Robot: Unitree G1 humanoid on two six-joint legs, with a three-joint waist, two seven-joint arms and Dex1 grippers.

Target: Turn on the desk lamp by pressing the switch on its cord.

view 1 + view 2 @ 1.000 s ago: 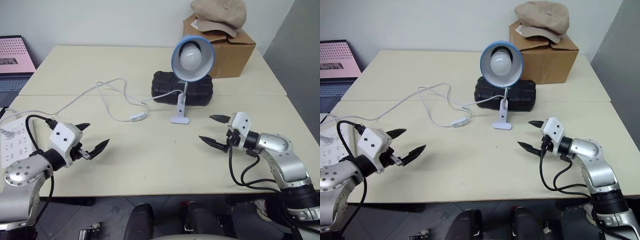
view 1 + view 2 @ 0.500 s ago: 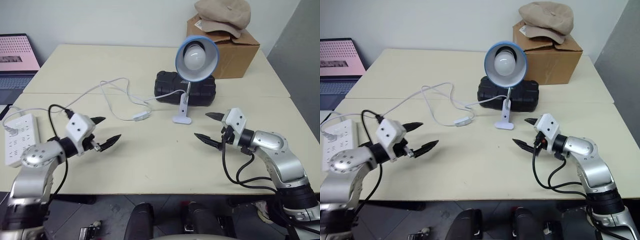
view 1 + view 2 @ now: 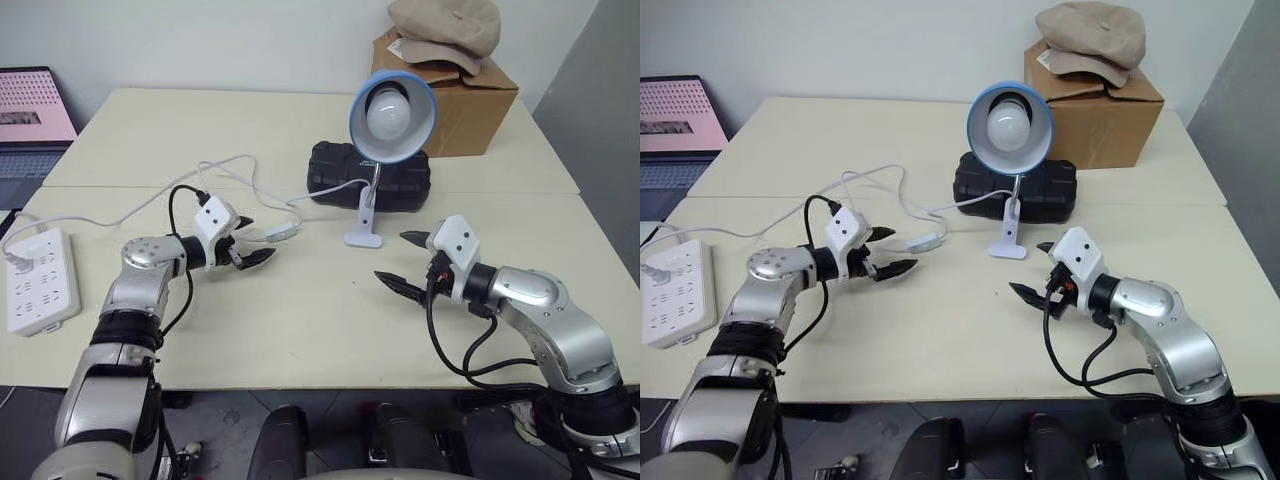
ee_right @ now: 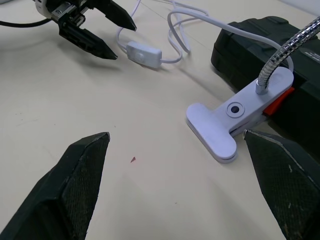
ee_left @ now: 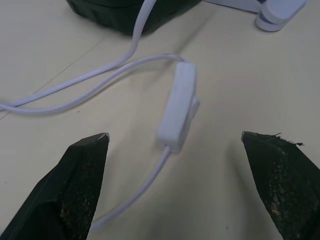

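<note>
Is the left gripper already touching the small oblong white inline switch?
No: the open left gripper frames the small oblong white inline switch without touching it.

on the table (image 3: pixel 300 320): desk lamp (image 3: pixel 385 130) mid-back, before a black case (image 3: pixel 395 180); switch (image 3: pixel 280 233) to its left along the cord (image 3: pixel 225 165); power strip (image 3: pixel 35 280) far left; box (image 3: pixel 465 95) behind right.

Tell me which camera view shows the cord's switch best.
The left wrist view: the switch lies large and unobstructed on the table, between and just beyond the open left gripper fingers. The right wrist view shows it whole but small, with its button visible. In the eye views it is a small white sliver beside that gripper.
</note>
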